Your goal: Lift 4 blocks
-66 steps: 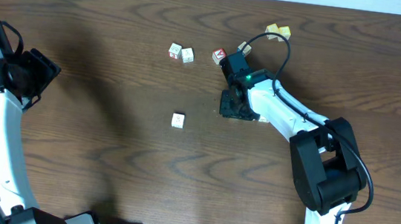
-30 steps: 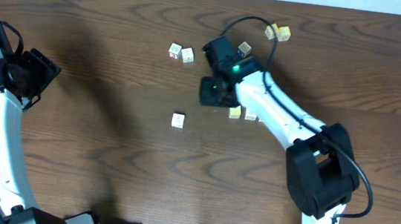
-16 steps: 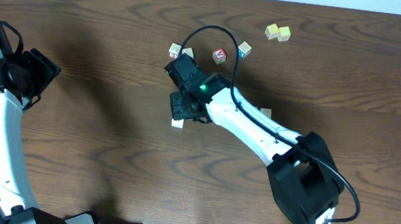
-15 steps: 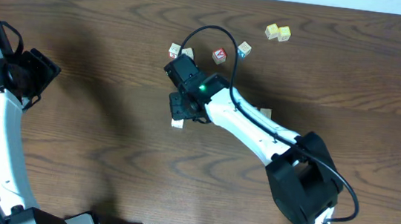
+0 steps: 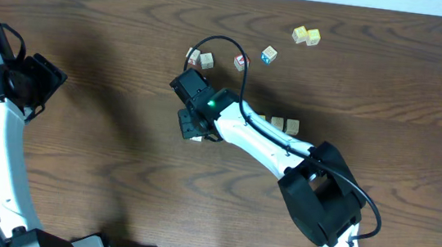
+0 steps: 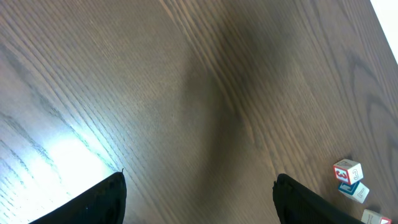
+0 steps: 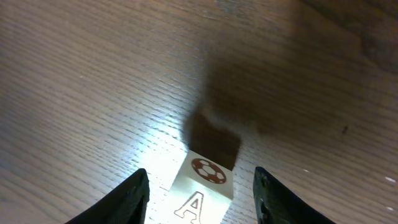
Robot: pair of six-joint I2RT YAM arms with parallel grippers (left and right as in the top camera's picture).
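Small cream-white wooden letter cube (image 7: pixel 200 196) with an A and a brown ball mark: probably light, stiff, not fragile, a little slippery on its smooth faces. Best taken on two opposite flat sides, low and square. Lies on the dark wooden table (image 5: pixel 117 14), below and left of the red-faced cube (image 5: pixel 241 61), under the right gripper (image 7: pixel 200 177). Jaws partly apart, one on each side, touching nothing, so no grip yet. Left gripper (image 6: pixel 199 186) far left of the red-faced cube, spread wide, empty.

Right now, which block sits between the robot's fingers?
The block showing a letter A and a ball, flanked by the right gripper. The row of three blocks lies farther off.
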